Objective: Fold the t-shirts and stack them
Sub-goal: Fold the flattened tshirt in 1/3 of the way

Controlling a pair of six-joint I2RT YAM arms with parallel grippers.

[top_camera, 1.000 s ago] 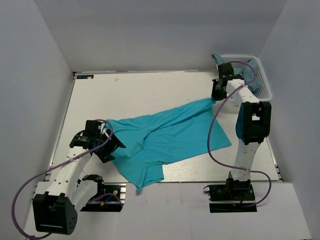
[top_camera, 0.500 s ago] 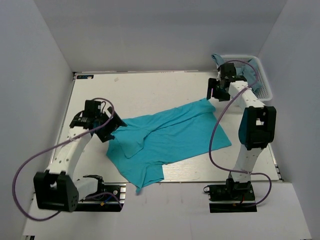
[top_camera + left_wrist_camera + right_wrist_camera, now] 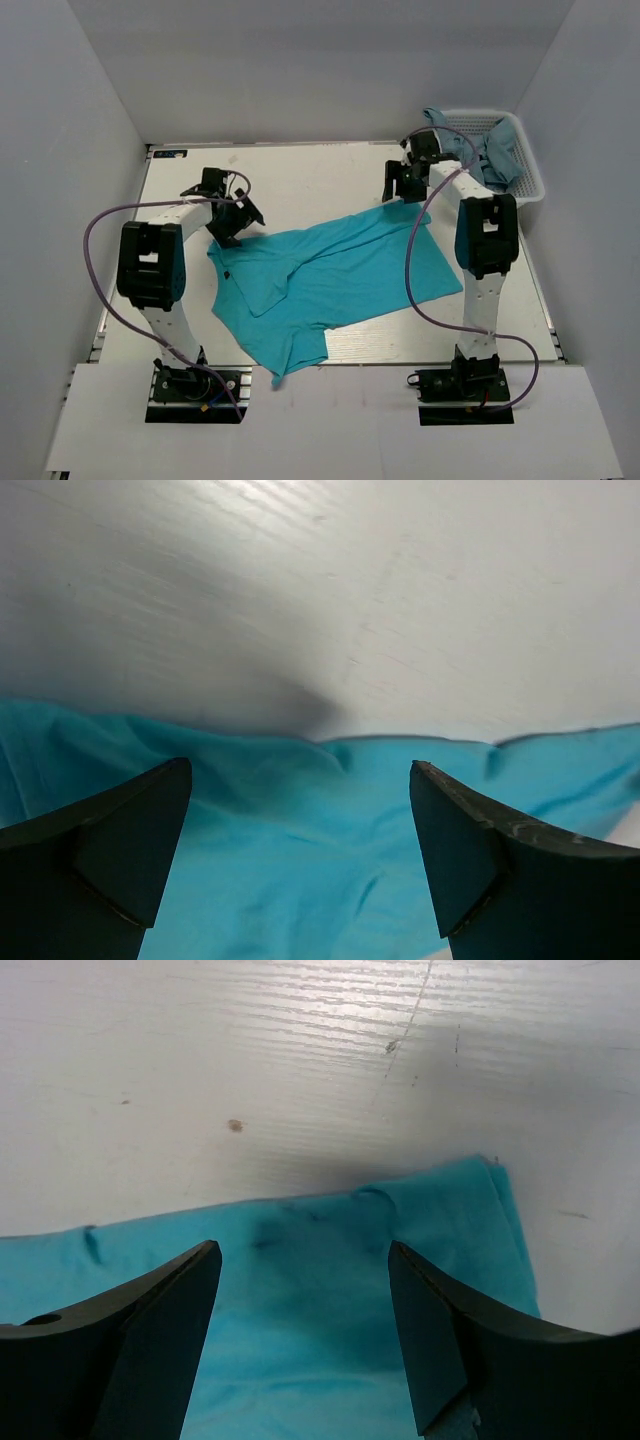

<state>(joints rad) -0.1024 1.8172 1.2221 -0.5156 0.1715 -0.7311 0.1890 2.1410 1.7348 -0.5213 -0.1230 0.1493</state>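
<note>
A bright turquoise t-shirt [image 3: 330, 280] lies spread and rumpled across the middle of the white table [image 3: 300, 180]. My left gripper [image 3: 232, 222] is open and empty just above the shirt's far left corner; the cloth [image 3: 300, 860] shows between its fingers. My right gripper [image 3: 397, 190] is open and empty above the shirt's far right corner, with the cloth [image 3: 300, 1300] below its fingers. Duller grey-blue t-shirts [image 3: 480, 150] lie bunched in the basket at the back right.
A white lattice basket [image 3: 530, 175] stands at the back right corner, partly off the table's edge. Grey walls enclose the table on the left, back and right. Purple cables loop from both arms.
The left arm has swung from the near left up to the shirt's far left corner. The right gripper has let go of the shirt's far right corner and moved left; that corner now lies flat.
</note>
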